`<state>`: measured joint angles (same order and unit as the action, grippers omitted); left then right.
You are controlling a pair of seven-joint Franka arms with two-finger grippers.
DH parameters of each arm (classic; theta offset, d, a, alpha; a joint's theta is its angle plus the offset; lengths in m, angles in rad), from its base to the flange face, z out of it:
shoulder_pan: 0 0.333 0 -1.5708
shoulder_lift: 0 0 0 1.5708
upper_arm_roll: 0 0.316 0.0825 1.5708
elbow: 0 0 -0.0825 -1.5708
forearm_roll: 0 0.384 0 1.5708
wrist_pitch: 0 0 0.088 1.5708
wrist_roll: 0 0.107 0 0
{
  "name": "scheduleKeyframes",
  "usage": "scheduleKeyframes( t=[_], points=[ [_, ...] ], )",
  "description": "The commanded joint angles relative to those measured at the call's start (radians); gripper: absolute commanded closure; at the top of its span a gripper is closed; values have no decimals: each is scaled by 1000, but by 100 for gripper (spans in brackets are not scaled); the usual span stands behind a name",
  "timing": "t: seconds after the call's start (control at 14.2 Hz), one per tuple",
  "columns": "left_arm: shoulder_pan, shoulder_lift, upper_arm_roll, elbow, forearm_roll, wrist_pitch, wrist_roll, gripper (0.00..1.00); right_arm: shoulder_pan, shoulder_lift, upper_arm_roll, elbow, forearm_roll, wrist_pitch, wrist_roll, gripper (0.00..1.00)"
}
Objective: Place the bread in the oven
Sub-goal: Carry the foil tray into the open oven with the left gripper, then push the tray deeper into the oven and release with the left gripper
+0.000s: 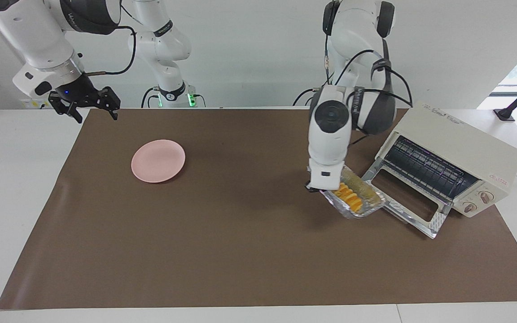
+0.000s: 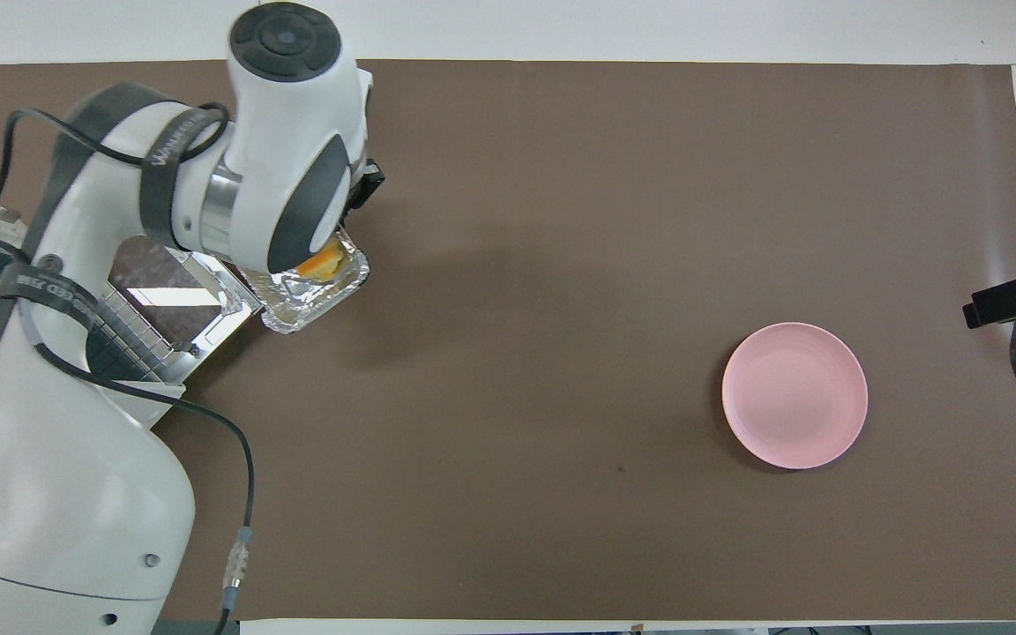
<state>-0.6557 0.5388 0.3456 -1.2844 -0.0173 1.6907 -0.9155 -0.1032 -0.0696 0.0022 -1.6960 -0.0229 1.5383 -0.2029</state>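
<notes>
The left gripper (image 1: 320, 188) holds with its fingers the foil tray (image 1: 355, 200) with the bread (image 1: 348, 196) up over the oven's (image 1: 453, 157) open door – insertion remains – while the right gripper (image 1: 85, 102) waits, its fingers spread, over the counter's (image 1: 16, 170) corner.

Crinkled shiny foil tray (image 1: 361, 207); glossy pink plate (image 1: 158, 160); matt brown mat (image 1: 240, 251).
</notes>
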Motion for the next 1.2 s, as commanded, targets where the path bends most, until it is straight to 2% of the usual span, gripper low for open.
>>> scheduleKeyframes(
  t=[0.0, 0.21, 0.42, 0.57, 0.71, 1.13],
  points=[
    [79, 13, 53, 25, -7, -49, 24, 100, -20, -6, 10, 6, -2, -1, 0, 0],
    [161, 7, 56, 10, 20, -101, 117, 100, -21, -12, 10, -1, -2, 0, 0, 0],
    [192, -34, 62, -67, 36, -163, 262, 100, -21, -12, 10, -1, -2, -1, 0, 0],
    [208, -63, 64, -131, 37, -157, 268, 100, -18, -13, 10, -1, -3, -3, -1, 0],
    [214, -71, 65, -154, 39, -151, 268, 100, -20, -12, 10, -1, -3, -3, 0, 0],
    [243, -79, 69, -178, 49, -157, 279, 100, -18, -13, 12, -1, -3, -4, -1, 0]
  ],
)
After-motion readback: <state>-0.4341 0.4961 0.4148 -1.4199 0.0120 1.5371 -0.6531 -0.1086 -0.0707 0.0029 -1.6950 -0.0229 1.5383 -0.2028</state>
